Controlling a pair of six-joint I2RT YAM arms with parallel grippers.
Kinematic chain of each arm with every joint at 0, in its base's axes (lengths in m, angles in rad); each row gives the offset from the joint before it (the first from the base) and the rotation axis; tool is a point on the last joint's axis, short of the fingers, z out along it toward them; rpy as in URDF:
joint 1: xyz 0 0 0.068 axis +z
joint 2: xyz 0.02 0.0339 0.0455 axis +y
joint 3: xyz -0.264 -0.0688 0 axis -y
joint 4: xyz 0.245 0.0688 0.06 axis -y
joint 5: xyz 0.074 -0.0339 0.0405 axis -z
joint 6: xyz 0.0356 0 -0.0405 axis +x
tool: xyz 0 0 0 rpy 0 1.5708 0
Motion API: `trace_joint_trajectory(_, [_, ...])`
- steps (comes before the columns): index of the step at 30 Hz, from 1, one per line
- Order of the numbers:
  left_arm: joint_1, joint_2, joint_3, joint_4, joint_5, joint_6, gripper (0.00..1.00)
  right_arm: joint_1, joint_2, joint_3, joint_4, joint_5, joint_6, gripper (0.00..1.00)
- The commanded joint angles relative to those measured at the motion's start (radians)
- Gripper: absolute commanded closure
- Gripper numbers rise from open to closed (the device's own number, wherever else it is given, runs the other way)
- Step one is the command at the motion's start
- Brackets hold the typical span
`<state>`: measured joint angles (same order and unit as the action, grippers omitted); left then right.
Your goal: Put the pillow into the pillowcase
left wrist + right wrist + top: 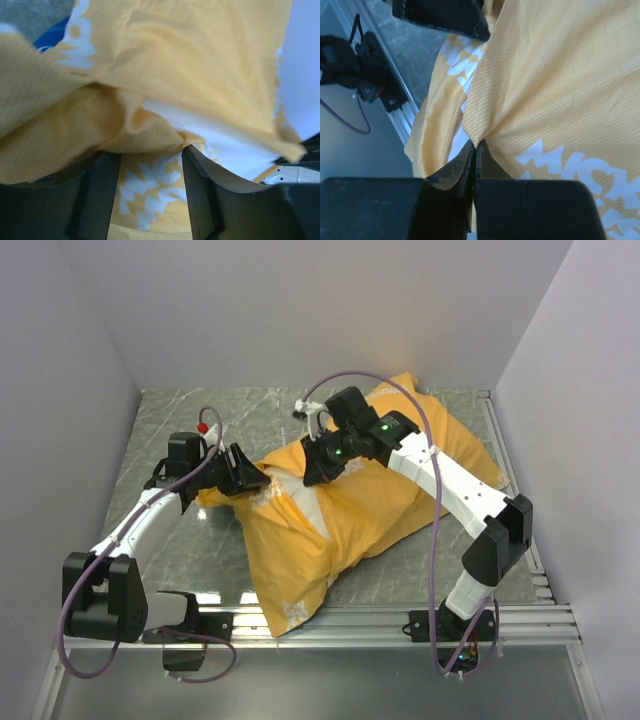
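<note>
- The orange-yellow pillowcase [380, 505] sprawls from the middle of the tabletop's [200, 550] near edge up towards the far right corner. It is plump at the far end and flat and rumpled near the rail [400, 618].
- The right pincer [475, 147] is pressed together, pinching a ridge of pillowcase fabric at mid-tabletop.
- The left pincer [150, 155] is at the case's left edge, fingers spread, with a bunched fold at their tips.
- A white wedge [318, 508] shows just beside the right pincer. Whether it is the pillow cannot be told.
- A small red-tipped part [203, 427] sits on the left arm's wrist, and purple cables [436, 510] loop over both arms.
</note>
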<state>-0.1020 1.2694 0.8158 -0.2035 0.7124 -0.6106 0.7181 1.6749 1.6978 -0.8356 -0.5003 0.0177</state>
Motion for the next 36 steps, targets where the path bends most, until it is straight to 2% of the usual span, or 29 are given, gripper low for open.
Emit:
trace_joint_trajectory(1, [-0.011, -0.056, -0.004, 0.147, 0.041, -0.009, 0.44, 0.037, -0.009, -0.058, 0.039, -0.087, 0.022, 0.96])
trace_joint_trajectory(6, [-0.019, -0.085, 0.013, 0.063, 0.013, 0.028, 0.39, 0.043, 0.08, -0.026, -0.017, -0.052, 0.002, 0.86])
trace_joint_trajectory(10, [-0.05, -0.093, 0.005, 0.033, -0.04, 0.037, 0.35, 0.043, 0.088, -0.009, -0.013, 0.073, 0.017, 0.79])
trace_joint_trajectory(11, [-0.059, -0.088, 0.008, 0.027, -0.077, 0.04, 0.35, 0.043, 0.092, 0.003, -0.014, 0.091, 0.024, 0.69])
trace_joint_trajectory(14, [-0.087, -0.056, 0.016, 0.006, -0.119, 0.041, 0.35, 0.044, 0.12, 0.042, -0.036, 0.144, 0.04, 0.56])
trace_joint_trajectory(16, [-0.09, -0.028, 0.014, -0.005, -0.132, 0.037, 0.4, 0.044, 0.134, 0.054, -0.042, 0.16, 0.048, 0.56])
trace_joint_trajectory(17, [-0.09, -0.022, 0.014, -0.008, -0.136, 0.04, 0.44, 0.046, 0.138, 0.06, -0.048, 0.161, 0.048, 0.59])
trace_joint_trajectory(18, [-0.09, -0.018, 0.02, -0.02, -0.142, 0.046, 0.54, 0.046, 0.14, 0.071, -0.048, 0.17, 0.054, 0.61])
trace_joint_trajectory(20, [-0.09, -0.022, 0.029, -0.031, -0.139, 0.058, 0.64, 0.047, 0.14, 0.089, -0.049, 0.174, 0.053, 0.67])
trace_joint_trajectory(21, [-0.09, -0.031, 0.04, -0.036, -0.13, 0.066, 0.73, 0.049, 0.138, 0.098, -0.053, 0.184, 0.048, 0.74])
trace_joint_trajectory(22, [-0.09, -0.039, 0.045, -0.037, -0.12, 0.077, 0.77, 0.052, 0.14, 0.106, -0.054, 0.19, 0.047, 0.84])
trace_joint_trajectory(23, [-0.09, -0.048, 0.046, -0.036, -0.11, 0.08, 0.8, 0.05, 0.14, 0.121, -0.054, 0.193, 0.047, 1.0])
trace_joint_trajectory(24, [-0.09, -0.067, 0.045, -0.034, -0.099, 0.083, 0.87, 0.05, 0.143, 0.132, -0.059, 0.197, 0.047, 1.0])
trace_joint_trajectory(28, [-0.09, -0.123, 0.046, -0.013, -0.025, 0.101, 0.99, 0.05, 0.132, 0.171, -0.073, 0.168, 0.033, 1.0])
trace_joint_trajectory(31, [-0.09, -0.177, 0.042, 0.012, 0.045, 0.091, 1.0, 0.043, 0.076, 0.154, -0.031, 0.134, 0.044, 1.0])
trace_joint_trajectory(32, [-0.093, -0.192, 0.031, 0.083, 0.112, 0.069, 1.0, 0.034, 0.033, 0.134, 0.008, 0.108, 0.054, 1.0])
trace_joint_trajectory(36, [-0.178, -0.217, -0.018, 0.269, 0.104, -0.023, 1.0, -0.011, -0.073, 0.08, 0.16, -0.001, 0.157, 1.0])
